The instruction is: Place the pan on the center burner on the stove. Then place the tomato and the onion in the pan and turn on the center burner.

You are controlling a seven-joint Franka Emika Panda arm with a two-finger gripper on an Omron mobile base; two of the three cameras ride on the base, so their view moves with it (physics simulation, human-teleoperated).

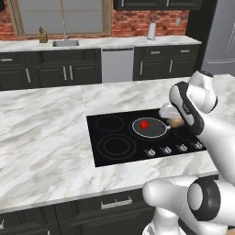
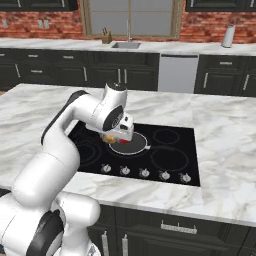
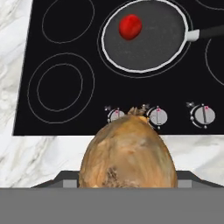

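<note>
One thing is left to go into the pan (image 3: pixel 144 37), and we have it in the tool (image 2: pixel 111 137): the jaws stand fairly wide and clamp the onion (image 3: pixel 128 155), which sits right at the tool's tip in the hand view, its pointed end facing away from the tool. The tomato (image 3: pixel 130 26) already lies in the pan, well beyond the tool's tip and a little to one side. The pan rests on the center burner (image 3: pixel 105 59) of the stove (image 3: pixel 61 113), its black handle pointing off to the side.

What could go wrong, as we judge it: the onion is round and smooth, so if we let go while it hangs high or near the pan's rim, it may bounce or roll over the shallow edge onto the black glass, or on toward the tabletop (image 1: pixel 46 137). In the hand view the tool looks down past the row of knobs (image 3: pixel 157 116), with the pan farther ahead, so a release here would probably fall short. Coming in low, we could also clip the rim and shove the pan off its ring, or knock the tomato out. In the right base view the onion hangs just beside the pan's near edge, not yet over its middle.
</note>
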